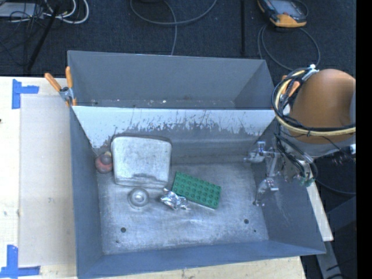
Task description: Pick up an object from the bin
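My gripper point(261, 174) hangs low at the right side of the bin, close to the right wall. Its two fingers stand apart, open, with nothing between them. The nearest loose thing is a green studded building plate point(196, 189), lying flat on the floor to the left of the gripper with bare floor between them. A small crumpled silver piece point(173, 200) touches the plate's left corner.
A grey, scuffed square lid-like piece point(141, 160) lies at the back left. A small clear round cap point(138, 197) sits in front of it, and a little reddish round thing point(104, 163) lies at its left edge. The arm's orange dome rises over the right rim.
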Tool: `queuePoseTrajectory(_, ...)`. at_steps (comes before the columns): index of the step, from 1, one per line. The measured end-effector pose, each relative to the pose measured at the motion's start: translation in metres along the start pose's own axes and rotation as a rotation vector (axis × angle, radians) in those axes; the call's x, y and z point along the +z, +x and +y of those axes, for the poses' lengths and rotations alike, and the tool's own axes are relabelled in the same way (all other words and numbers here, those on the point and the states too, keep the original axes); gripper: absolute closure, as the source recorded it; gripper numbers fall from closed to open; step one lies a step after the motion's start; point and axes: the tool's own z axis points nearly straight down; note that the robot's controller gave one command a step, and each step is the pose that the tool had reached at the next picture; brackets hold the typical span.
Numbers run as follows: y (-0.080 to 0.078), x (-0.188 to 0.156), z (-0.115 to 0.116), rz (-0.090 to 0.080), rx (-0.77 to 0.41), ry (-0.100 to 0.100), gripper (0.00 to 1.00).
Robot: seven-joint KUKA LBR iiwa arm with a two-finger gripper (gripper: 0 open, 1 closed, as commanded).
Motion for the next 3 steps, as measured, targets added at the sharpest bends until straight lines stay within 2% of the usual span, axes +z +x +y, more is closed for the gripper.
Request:
queuePoseTrajectory(1, -0.017, 0.087, 0.036, 0.005, -0.099, -0.003, 0.0)
queuePoseTrajectory(2, -0.022, 0.121, 0.11, -0.011, -0.16, 0.0, 0.0)
queuePoseTrajectory(3, -0.022, 0.119, 0.109, -0.011, -0.158, 0.0, 1.0)
